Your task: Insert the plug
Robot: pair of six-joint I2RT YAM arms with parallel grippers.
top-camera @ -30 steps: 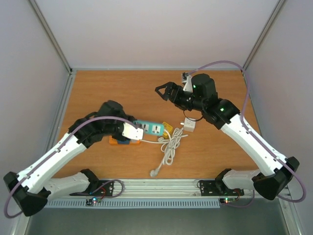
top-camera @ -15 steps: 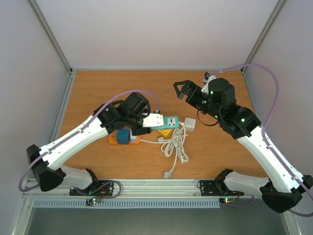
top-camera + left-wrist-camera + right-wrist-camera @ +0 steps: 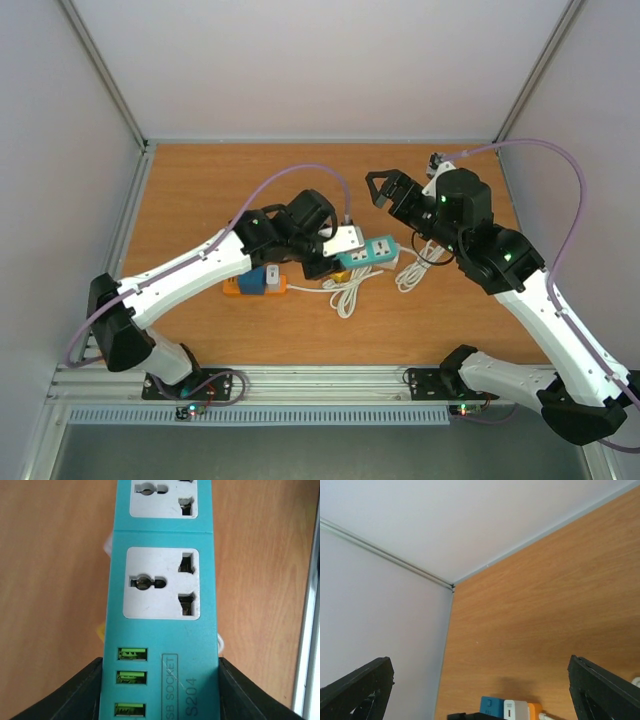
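Currently, teal power strip (image 3: 372,251) is gripped at its USB end by left gripper (image 3: 335,262), right gripper (image 3: 383,187) spread wide with nothing held, white cord (image 3: 347,292) coiled on table (image 3: 200,180) beside the strip.

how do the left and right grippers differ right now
The left gripper is shut on the end of the power strip; the right gripper is wide open and empty. The left gripper is beside the white cable; the right gripper is farther back, facing the back-left corner. Both have black fingers.
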